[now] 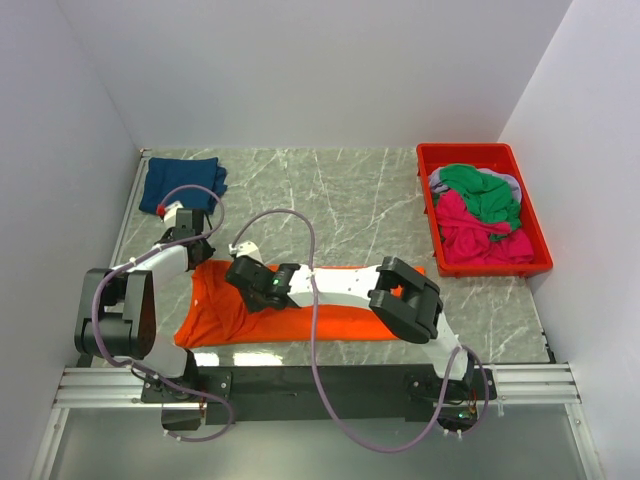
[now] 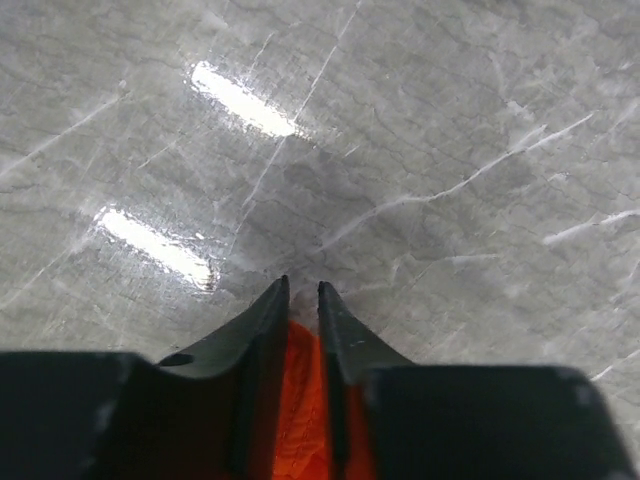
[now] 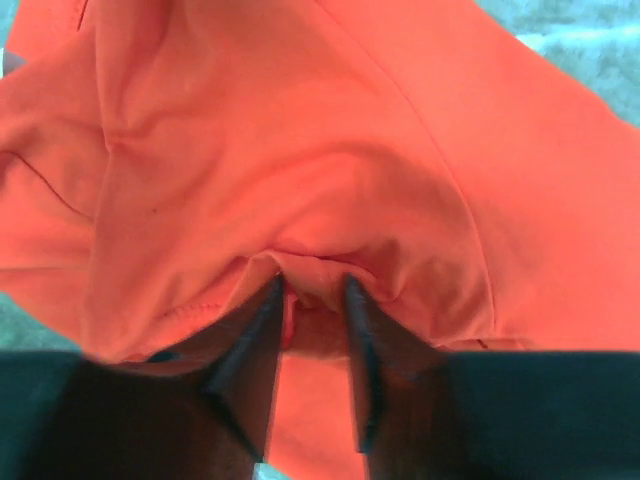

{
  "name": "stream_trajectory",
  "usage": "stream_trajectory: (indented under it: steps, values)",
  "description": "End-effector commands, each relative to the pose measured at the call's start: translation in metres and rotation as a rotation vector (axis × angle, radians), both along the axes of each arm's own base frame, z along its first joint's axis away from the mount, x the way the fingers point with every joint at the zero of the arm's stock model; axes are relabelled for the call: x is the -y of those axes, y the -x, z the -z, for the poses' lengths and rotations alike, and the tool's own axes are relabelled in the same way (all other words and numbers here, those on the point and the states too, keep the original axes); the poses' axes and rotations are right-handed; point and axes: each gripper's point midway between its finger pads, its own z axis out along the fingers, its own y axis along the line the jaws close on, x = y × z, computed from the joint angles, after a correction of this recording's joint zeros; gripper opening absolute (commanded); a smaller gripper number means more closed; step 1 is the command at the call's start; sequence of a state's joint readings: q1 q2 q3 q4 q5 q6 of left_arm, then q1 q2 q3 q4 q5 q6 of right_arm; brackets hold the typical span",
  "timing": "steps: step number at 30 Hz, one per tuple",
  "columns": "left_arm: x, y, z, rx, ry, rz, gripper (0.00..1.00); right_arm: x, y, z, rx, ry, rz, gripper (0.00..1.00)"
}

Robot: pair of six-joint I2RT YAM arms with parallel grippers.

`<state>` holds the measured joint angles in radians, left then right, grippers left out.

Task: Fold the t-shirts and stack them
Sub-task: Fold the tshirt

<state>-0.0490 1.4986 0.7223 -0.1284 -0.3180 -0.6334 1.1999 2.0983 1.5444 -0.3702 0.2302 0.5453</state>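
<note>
Clenched on orange shirt (image 1: 300,315) with left claw (image 2: 302,290) at the shirt's far left corner, cloth wedged between narrow fingers. Pinching a bunched fold of the same shirt with right claw (image 3: 312,290), nearer its middle. Spread lengthwise on near counter (image 1: 350,200). Folded at far left corner: navy shirt (image 1: 180,185). Heaped in bin (image 1: 470,150), far right: green shirt (image 1: 480,190), pink shirt (image 1: 475,235).

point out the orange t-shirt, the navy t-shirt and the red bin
orange t-shirt (image 1: 350,323), top external view, lower middle of the cloth
navy t-shirt (image 1: 180,182), top external view, centre of the fold
red bin (image 1: 495,268), top external view, near wall
</note>
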Motion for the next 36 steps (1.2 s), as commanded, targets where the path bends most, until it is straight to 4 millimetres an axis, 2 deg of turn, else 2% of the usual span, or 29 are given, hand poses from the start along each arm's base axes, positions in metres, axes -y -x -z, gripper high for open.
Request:
stream_trajectory:
  steps: [1, 2, 4, 5, 7, 17, 27, 30, 31, 36]
  values:
    - [0.002, -0.017, -0.015, 0.058, 0.007, 0.022, 0.22, -0.002, -0.009, -0.005, 0.045, 0.023, 0.035, 0.35]
    - [0.002, -0.016, -0.014, 0.056, 0.01, 0.023, 0.19, -0.001, -0.01, -0.003, 0.044, 0.032, 0.039, 0.23]
    - [0.002, -0.017, -0.014, 0.058, 0.012, 0.023, 0.14, 0.001, -0.01, -0.002, 0.047, 0.045, 0.048, 0.09]
    - [0.001, -0.017, -0.014, 0.056, 0.012, 0.022, 0.09, 0.005, -0.01, -0.002, 0.049, 0.057, 0.052, 0.0]
    - [-0.001, -0.017, -0.013, 0.055, 0.013, 0.017, 0.01, 0.009, -0.01, -0.005, 0.057, 0.063, 0.063, 0.0]
    - [-0.008, -0.015, -0.012, 0.046, 0.01, 0.001, 0.01, 0.036, 0.009, -0.029, 0.092, 0.067, 0.093, 0.0]
    - [-0.01, -0.013, -0.012, 0.043, 0.019, -0.004, 0.01, 0.054, 0.025, -0.017, 0.082, 0.113, 0.123, 0.0]
    - [-0.01, -0.013, -0.012, 0.043, 0.018, -0.003, 0.01, 0.06, 0.028, -0.008, 0.07, 0.139, 0.131, 0.07]
    - [-0.01, -0.013, -0.013, 0.044, 0.016, -0.003, 0.01, 0.063, 0.028, -0.007, 0.071, 0.147, 0.137, 0.13]
    - [-0.012, -0.013, -0.014, 0.046, 0.012, -0.009, 0.01, 0.089, 0.026, -0.006, 0.102, 0.2, 0.191, 0.28]
